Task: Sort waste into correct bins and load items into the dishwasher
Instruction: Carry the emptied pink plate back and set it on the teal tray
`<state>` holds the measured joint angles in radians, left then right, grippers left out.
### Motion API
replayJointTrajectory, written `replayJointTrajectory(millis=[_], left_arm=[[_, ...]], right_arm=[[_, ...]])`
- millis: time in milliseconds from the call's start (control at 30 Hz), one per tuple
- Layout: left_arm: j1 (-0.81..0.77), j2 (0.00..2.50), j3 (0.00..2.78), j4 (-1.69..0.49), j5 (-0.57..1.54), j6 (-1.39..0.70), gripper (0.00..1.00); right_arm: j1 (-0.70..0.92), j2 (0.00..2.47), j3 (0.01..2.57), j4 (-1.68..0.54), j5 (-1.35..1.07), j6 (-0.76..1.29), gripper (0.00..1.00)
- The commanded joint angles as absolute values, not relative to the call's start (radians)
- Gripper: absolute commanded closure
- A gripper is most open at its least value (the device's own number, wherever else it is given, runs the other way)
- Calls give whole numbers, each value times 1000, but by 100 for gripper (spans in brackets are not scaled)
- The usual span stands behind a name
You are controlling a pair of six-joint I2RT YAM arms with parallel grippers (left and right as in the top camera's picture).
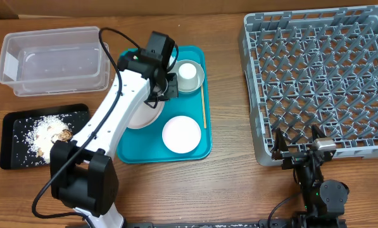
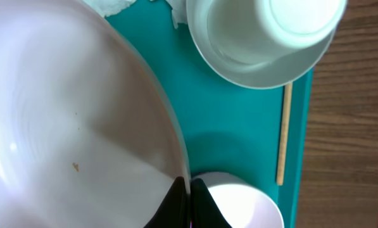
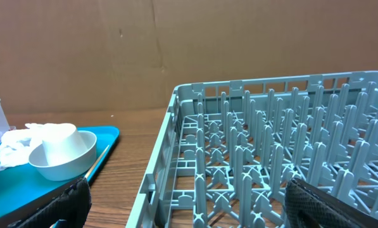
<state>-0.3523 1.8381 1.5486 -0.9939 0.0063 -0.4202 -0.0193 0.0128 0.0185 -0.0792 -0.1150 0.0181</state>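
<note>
The large pale plate [image 2: 68, 114] is held up over the left of the teal tray [image 1: 198, 149], and the left end effector [image 2: 190, 190] is clenched on its rim, one black finger on each side of the edge. I judge the plate stiff, smooth and breakable. It is wide enough that a hold on one edge will let it droop or swivel, so the grasp should sit deep over the rim and the carry should be slow. A small brown crumb [image 2: 75, 166] clings to its face. Whether its far edge is clear of the tray cannot be told. Just beside the clamped rim sits the smaller white plate [image 1: 181, 134]. Further back, the grey-rimmed bowl [image 1: 190, 76] carries the small white cup [image 1: 187, 71] inside it, light and likely to tip. A thin wooden stick [image 1: 204, 104] lies along the tray's right side, and crumpled napkins [image 3: 11, 142] lie beside the bowl. The dish rack [image 1: 321, 76] stands well to the right on the table [image 1: 226, 190], its upright pegs suited to holding the plate on edge. The right end effector [image 1: 297, 147] waits released at the rack's near edge.
</note>
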Motion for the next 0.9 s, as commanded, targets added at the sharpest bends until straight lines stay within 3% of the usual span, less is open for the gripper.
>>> replayJointTrajectory(millis=[0,667,767,867], left_arm=[[-369,1829,1505,-951,-7,-433,96],[-403,1829,1367,-823,-103,-454,95],[-403,1829,1365,-810,-101,-454,90],[-407,1829,1365,-806,-89,-453,79]], right_arm=[[-22,3,8,-75,-106,11,0],[-22,3,8,-75,-106,11,0],[-22,3,8,-75,-106,11,0],[-22,3,8,-75,-106,11,0]])
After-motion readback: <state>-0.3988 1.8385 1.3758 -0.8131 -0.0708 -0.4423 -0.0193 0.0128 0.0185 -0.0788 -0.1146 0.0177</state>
